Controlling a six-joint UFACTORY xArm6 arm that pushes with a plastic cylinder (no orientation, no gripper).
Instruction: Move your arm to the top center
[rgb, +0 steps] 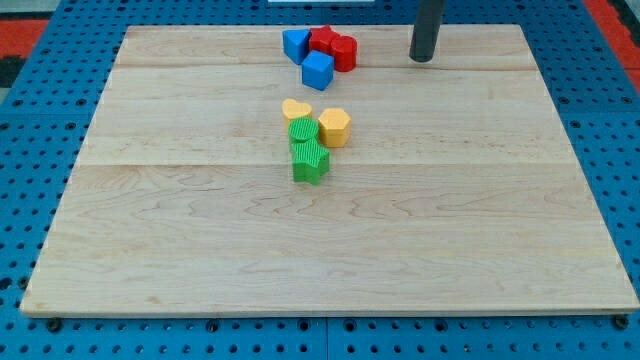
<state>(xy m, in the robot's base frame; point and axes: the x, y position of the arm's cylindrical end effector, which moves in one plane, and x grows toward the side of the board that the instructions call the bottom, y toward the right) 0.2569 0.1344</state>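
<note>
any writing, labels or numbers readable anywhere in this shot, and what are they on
None: no word, label, brand, number or sign can be read anywhere in the view.
The wooden board carries only grain.
The blue blocks, red blocks, yellow blocks and green blocks have plain faces.
The dark rod ending in my tip, to the view's right of the red blocks, is unmarked.
The blue perforated surface shows holes only.

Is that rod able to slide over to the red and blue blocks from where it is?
Probably yes. My tip sits to the view's right of the red blocks, and the bare board between them holds nothing in the way.
</note>
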